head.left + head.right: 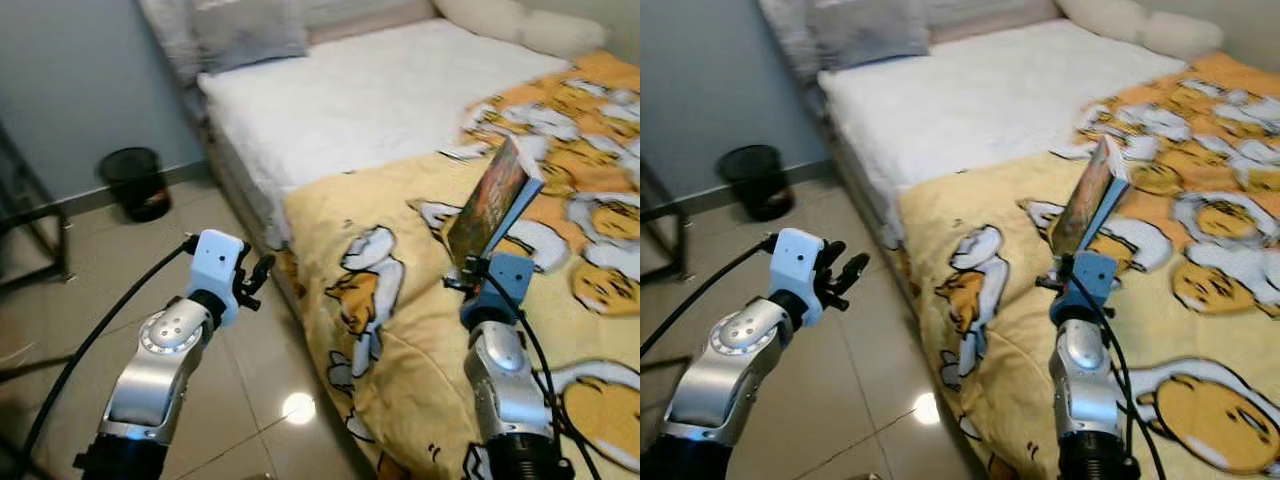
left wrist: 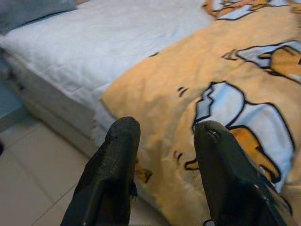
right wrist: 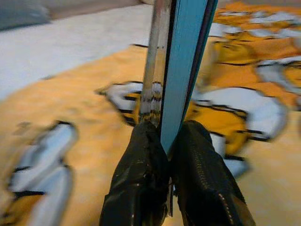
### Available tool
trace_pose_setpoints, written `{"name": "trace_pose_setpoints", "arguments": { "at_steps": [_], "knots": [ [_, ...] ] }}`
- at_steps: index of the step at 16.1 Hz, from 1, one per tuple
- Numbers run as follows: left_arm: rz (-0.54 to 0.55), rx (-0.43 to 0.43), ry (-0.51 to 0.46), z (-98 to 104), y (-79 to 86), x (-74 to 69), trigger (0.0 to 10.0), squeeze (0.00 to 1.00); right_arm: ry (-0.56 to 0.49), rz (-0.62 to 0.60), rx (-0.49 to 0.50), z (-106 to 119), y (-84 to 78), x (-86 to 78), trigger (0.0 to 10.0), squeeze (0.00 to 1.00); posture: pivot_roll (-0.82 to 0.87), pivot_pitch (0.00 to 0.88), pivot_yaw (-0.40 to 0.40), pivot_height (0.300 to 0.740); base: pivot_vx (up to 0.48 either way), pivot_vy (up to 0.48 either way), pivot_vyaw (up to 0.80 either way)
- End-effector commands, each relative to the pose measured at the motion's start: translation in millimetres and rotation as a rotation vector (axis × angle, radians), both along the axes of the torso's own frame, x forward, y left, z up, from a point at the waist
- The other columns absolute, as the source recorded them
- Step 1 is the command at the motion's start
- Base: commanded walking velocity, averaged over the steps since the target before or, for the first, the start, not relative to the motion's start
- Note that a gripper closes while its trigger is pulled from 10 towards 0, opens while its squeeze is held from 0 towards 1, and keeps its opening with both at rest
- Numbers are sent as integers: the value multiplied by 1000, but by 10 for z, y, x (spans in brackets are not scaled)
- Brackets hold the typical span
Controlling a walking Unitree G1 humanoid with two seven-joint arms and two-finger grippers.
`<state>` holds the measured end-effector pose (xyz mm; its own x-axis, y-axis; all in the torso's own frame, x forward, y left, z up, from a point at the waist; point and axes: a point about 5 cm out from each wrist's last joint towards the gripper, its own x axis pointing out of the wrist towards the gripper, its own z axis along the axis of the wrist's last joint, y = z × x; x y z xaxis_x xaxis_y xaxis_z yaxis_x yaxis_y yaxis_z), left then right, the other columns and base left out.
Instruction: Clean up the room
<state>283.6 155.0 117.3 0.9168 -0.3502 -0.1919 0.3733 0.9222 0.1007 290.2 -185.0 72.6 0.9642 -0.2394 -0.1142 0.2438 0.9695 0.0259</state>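
Note:
My right gripper is shut on a thin book with a teal spine, held upright above the yellow cartoon-duck blanket. In the right wrist view both black fingers clamp the book's lower edge. My left gripper hovers open over the floor beside the bed's near corner. The left wrist view has its two fingers apart with nothing between them, facing the blanket's edge.
The bed's bare white mattress lies beyond the blanket, with grey pillows at its head. A black waste bin stands on the tiled floor by the wall. A dark metal frame is at far left.

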Motion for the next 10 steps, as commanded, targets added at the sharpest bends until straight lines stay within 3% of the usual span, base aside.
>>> {"name": "trace_pose_setpoints", "arguments": {
  "at_steps": [1, 10],
  "knots": [
    [5, 15, 0, -13, -13, 27, 10000, 0, -34, 8, 0, 102, 61, 67, 10000, 0, -35, 0, 9, 740, 0, 0, -800],
    [54, 22, -24, -5, 33, 69, 10000, 0, -71, -45, 0, 191, 50, 134, 10000, 0, -33, 0, 13, 740, 0, 0, -800]
  ]
}}
